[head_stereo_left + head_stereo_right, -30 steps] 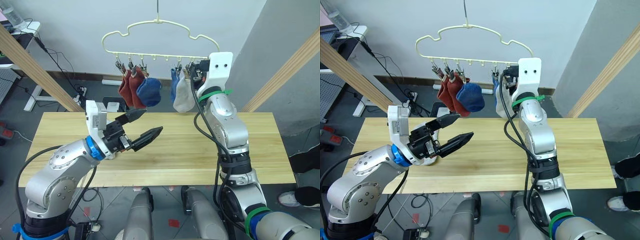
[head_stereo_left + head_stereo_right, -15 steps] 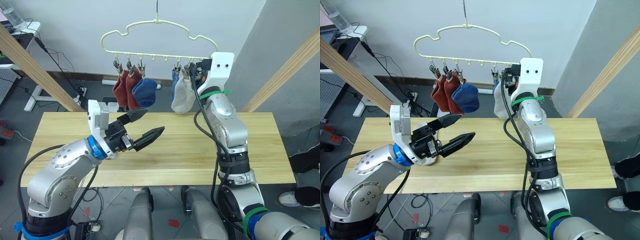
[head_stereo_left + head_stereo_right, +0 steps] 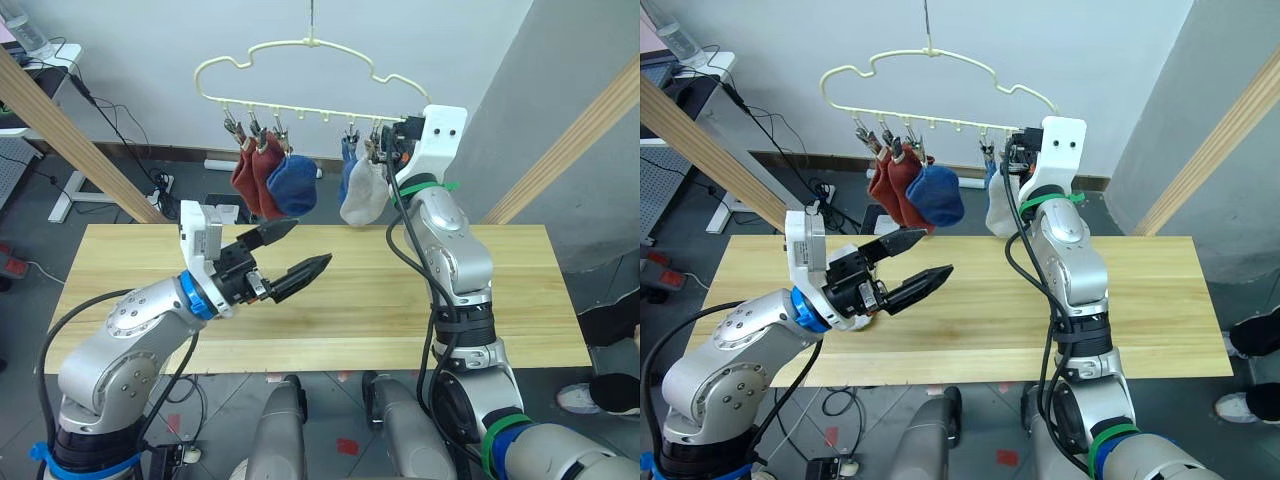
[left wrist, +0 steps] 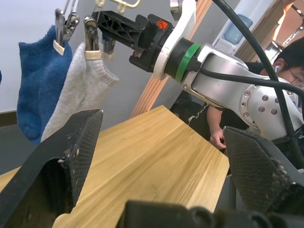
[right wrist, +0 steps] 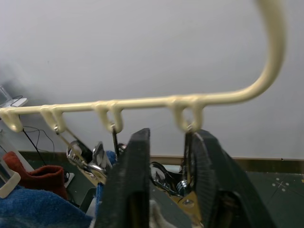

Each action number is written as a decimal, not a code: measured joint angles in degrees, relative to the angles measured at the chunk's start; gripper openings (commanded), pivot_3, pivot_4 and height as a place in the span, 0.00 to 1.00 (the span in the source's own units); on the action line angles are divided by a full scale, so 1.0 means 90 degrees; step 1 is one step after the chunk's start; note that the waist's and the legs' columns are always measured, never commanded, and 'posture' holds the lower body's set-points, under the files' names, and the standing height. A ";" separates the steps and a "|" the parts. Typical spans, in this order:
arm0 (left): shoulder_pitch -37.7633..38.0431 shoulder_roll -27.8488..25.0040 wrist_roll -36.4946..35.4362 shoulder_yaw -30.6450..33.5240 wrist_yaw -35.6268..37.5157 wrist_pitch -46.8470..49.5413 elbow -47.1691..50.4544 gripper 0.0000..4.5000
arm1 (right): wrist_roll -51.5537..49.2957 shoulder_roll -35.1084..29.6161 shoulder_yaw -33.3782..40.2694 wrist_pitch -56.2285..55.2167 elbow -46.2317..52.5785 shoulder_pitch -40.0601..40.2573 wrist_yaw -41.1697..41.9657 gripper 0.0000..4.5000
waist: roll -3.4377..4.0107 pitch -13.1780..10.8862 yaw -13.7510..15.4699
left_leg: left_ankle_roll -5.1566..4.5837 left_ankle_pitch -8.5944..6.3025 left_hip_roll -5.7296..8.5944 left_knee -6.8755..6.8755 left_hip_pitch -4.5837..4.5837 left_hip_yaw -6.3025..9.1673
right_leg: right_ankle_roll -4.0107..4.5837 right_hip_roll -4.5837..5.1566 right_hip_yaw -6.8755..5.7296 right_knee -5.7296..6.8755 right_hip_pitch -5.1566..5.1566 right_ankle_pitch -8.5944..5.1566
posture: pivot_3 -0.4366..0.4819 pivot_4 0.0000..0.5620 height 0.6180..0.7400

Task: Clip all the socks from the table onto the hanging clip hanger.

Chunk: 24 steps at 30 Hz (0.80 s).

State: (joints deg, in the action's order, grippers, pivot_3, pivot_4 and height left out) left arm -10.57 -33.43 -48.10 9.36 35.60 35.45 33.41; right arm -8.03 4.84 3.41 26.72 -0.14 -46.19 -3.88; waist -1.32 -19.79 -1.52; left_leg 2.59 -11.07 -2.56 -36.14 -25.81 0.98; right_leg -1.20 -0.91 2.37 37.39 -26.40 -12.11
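Observation:
The pale-yellow clip hanger (image 3: pixel 300 107) hangs above the table's (image 3: pixel 360 300) far edge. Clipped to its bar are two rust-red socks (image 3: pixel 250 178), a blue sock (image 3: pixel 295 186), another blue sock (image 3: pixel 347 172) and a light grey sock (image 3: pixel 363 195). My right gripper (image 3: pixel 385 146) is raised at the bar's right end. In the right wrist view its fingers (image 5: pixel 135 190) are closing around a metal clip (image 5: pixel 184 183) under the bar. My left gripper (image 3: pixel 310 243) hovers open and empty over the table's left half, below the socks.
Slanted wooden poles of a frame rise at the left (image 3: pixel 80 140) and right (image 3: pixel 580 140) behind the table. A person (image 4: pixel 289 61) sits beyond the table's right end. A desk and cables (image 3: pixel 60 70) stand at the far left.
The hanger and its socks have swung a little to the left. My left gripper has drifted slightly right and stayed open. The right gripper has stayed at the bar's right end.

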 measured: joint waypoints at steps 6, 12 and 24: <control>0.0001 0.0015 -0.0003 0.0000 -0.0011 0.0000 0.0006 1.00 | 0.0013 -0.0027 -0.0008 0.0007 0.0000 -0.0008 -0.0008 0.09 | 0.0000 0.0000 0.0000 | 0.0000 0.0000 0.0000 -0.0004 0.0001 0.0000 | 0.0000 0.0000 0.0000 0.0007 0.0000 0.0000 | 0.54 0.61 1.00; 0.0036 0.0050 0.0090 0.0007 -0.0153 -0.0008 -0.0052 1.00 | -0.0145 -0.0628 0.0000 0.0494 0.0307 0.0048 0.0434 0.09 | 0.0000 0.0000 0.0013 | 0.0000 0.0000 0.0000 -0.0018 0.0002 0.0001 | -0.0001 0.0002 0.0002 0.0024 0.0000 -0.0001 | 0.53 0.61 1.00; -0.0154 -0.0136 0.2662 -0.0061 -0.1023 -0.1072 -0.3166 1.00 | -0.1889 -0.2474 0.0154 0.2925 0.1218 -0.0062 0.2734 0.09 | -0.0001 0.0001 0.0002 | -0.0002 0.0000 0.0001 -0.0032 0.0014 -0.0001 | 0.0001 -0.0003 0.0002 0.0050 0.0000 -0.0003 | 0.48 0.60 1.00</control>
State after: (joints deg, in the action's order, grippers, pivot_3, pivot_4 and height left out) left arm -11.96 -34.66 -24.14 8.81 26.40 25.80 4.92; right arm -25.03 -17.43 4.80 53.04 10.82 -46.75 20.73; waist -1.33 -19.79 -1.50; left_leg 2.57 -11.07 -2.55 -36.43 -25.68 0.98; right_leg -1.19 -0.94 2.39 37.83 -26.40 -12.13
